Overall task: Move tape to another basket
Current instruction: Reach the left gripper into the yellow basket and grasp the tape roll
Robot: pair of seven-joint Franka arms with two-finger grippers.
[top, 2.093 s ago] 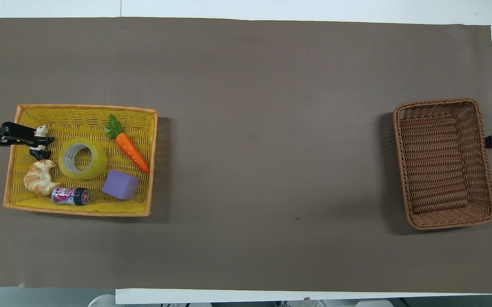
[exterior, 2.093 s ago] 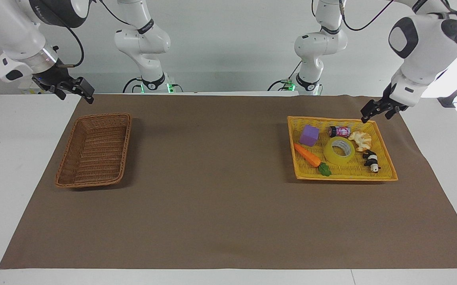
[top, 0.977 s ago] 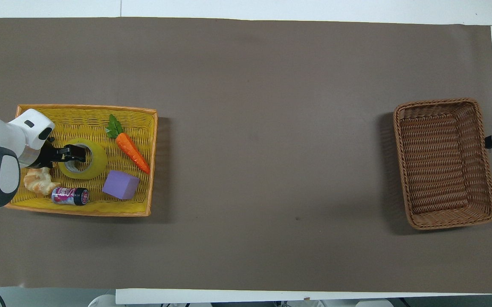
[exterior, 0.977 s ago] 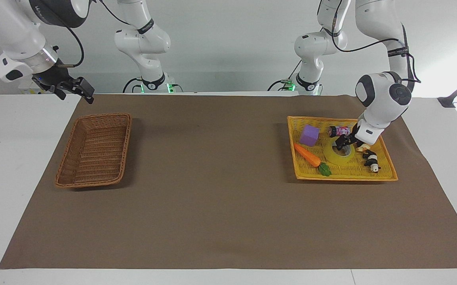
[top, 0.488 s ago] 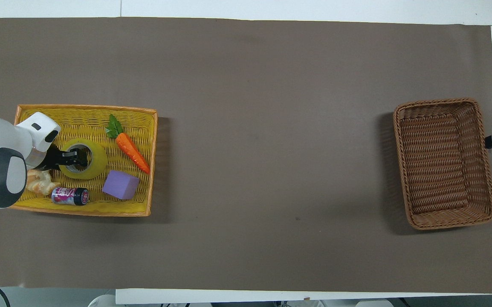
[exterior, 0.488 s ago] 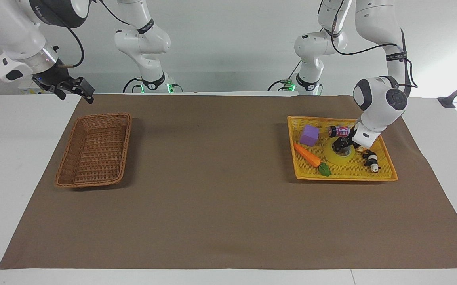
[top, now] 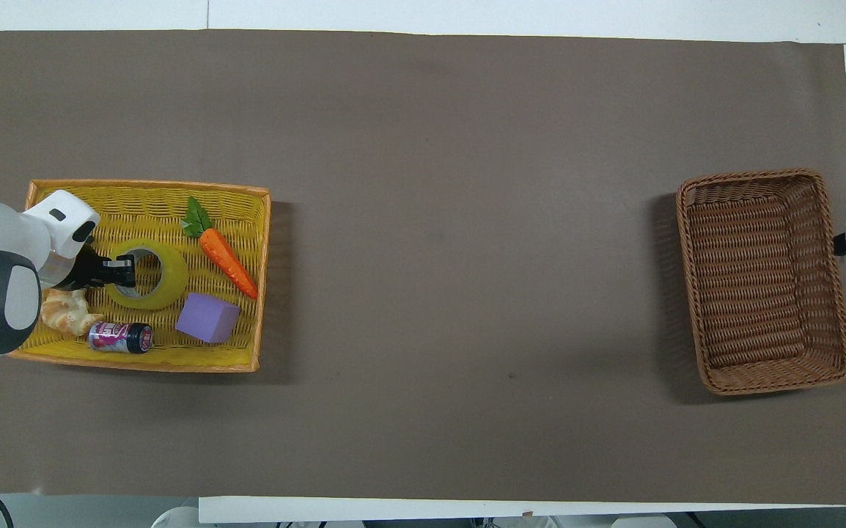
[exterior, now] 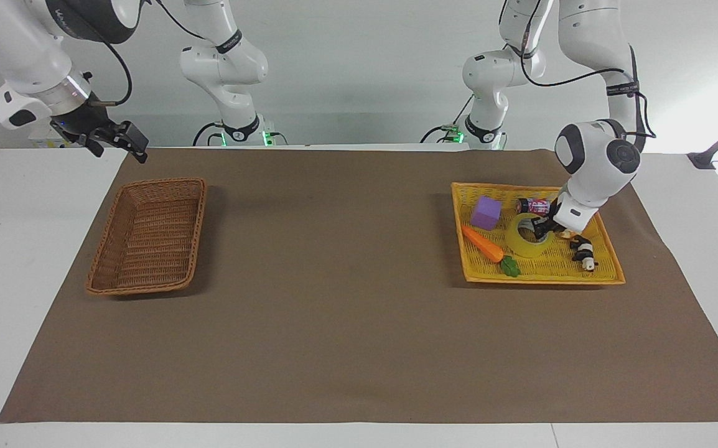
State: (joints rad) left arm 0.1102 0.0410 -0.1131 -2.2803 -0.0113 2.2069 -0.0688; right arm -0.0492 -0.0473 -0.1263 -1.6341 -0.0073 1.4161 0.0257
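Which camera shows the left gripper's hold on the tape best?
The overhead view: the left gripper pinches the tape wall, one finger inside the core. The facing view shows the tape tilted but the gripper partly hidden by the wrist.

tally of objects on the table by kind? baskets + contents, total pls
Baskets: 2, the yellow basket and the brown basket
Tape: 1, the tape, gripped on its wall by the left gripper
Toy food: 2, carrot, croissant
Purple block: 1
Can: 1
Panda figure: 1
Total: 8
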